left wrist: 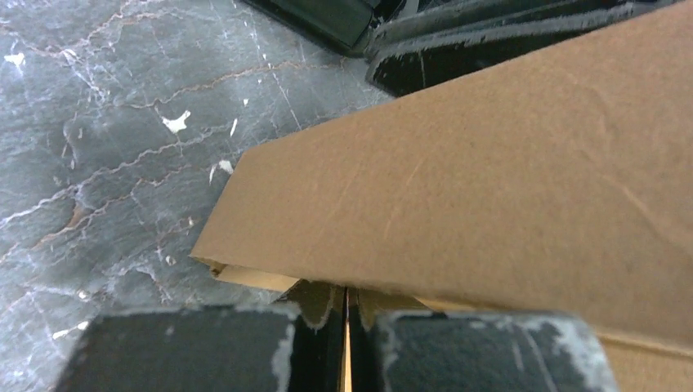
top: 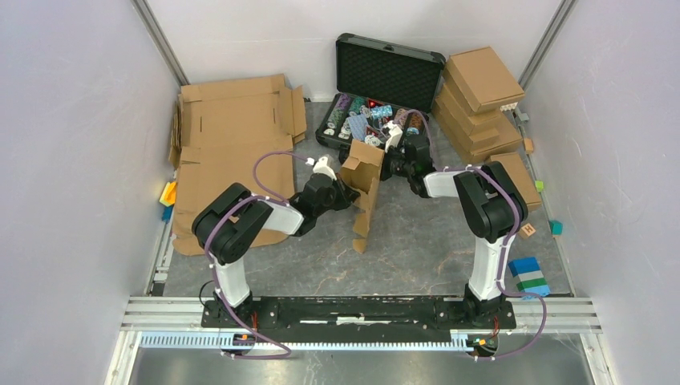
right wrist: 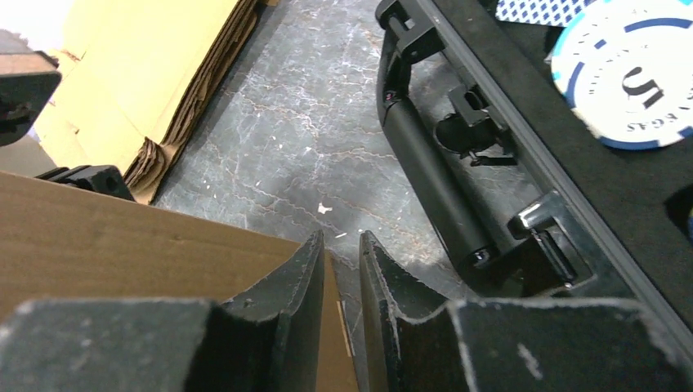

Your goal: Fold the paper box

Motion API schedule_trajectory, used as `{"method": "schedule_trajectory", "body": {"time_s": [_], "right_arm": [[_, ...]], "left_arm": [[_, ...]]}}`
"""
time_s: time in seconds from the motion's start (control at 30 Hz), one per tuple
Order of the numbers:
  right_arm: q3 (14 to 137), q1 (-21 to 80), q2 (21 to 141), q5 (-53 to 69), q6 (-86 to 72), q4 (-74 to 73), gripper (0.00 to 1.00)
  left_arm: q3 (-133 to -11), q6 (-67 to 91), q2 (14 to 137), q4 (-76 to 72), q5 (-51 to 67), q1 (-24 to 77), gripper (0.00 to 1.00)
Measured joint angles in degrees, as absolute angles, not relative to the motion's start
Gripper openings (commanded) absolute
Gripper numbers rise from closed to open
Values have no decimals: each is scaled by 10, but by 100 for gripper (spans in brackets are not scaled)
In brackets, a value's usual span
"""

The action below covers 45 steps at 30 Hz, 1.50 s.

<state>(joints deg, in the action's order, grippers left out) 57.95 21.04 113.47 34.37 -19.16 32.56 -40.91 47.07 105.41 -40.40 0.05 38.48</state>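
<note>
The paper box (top: 365,188) stood half-folded mid-table (top: 417,241), just before the black case (top: 390,76), seemingly light, stiff but easily creased, best taken by panel edges: the left end effector (left wrist: 345,314) pinched one, the right end effector (right wrist: 342,253) sat slightly parted astride another.

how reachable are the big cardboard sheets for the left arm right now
Probably not yet: the left gripper is shut on the paper box; freed, the cardboard sheets lie close, nothing between.

poker chip (right wrist: 625,77) marked "5", "VEGAS"
</note>
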Motion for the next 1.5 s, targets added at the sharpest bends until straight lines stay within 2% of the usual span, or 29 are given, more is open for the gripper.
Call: {"method": "schedule_trajectory", "body": {"time_s": [0.37,0.9,1.23,1.4,1.5], "right_arm": [[533,227,1135,341,-192,345,27],[467,255,1119,295,-201,368,30],[466,256,1107,284,-194,347,32],[467,254,1106,284,-187,344,33],[469,254,1103,281,-181,334,33]], "left_arm": [[-448,479,1059,-287,-42,384,2],[-453,479,1034,-224,-62,384,2],[-432,431,948,-162,-28,383,4],[-408,411,908,-147,-13,374,6],[-384,393,879,-131,-8,352,17]]}}
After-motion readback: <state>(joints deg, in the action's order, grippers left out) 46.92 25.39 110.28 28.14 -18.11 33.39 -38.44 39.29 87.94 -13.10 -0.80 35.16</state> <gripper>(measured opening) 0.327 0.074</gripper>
